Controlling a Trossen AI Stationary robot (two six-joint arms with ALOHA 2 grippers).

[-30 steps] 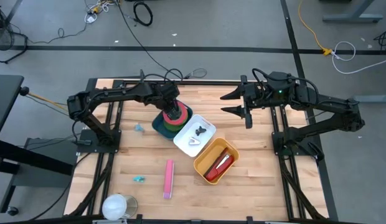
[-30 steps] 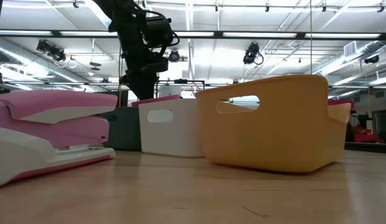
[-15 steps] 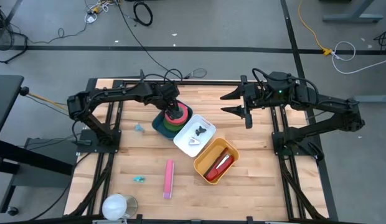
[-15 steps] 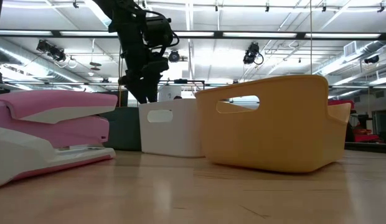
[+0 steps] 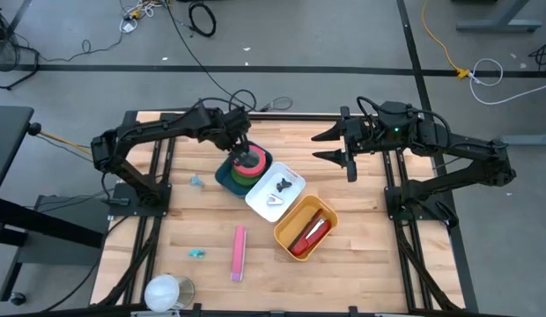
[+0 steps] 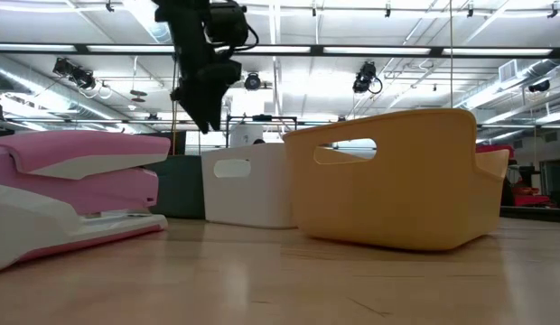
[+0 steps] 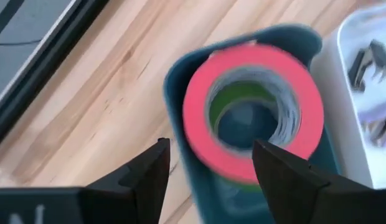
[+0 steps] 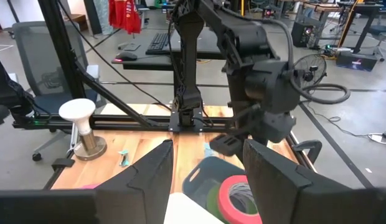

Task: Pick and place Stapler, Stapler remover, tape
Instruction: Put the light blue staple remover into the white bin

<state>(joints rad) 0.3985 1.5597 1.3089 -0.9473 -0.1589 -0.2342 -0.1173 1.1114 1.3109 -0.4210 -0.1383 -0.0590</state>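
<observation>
Left gripper point(image 5: 240, 143) poised just above the red roll of tape point(image 7: 252, 112), fingers spread and empty; roll stacked in the dark teal bin point(image 5: 227, 175), seemingly placed there. Pink-and-white stapler point(image 5: 239, 253) lying loose on the pale wooden table point(image 5: 185, 224), presumably awaiting pickup. Right gripper point(image 5: 348, 154) parked over the far edge, fingers parted, holding nothing. Grey concrete floor with cables beyond.

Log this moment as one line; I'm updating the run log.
left tool: open, above tape in teal bin | right tool: open, waiting
</observation>
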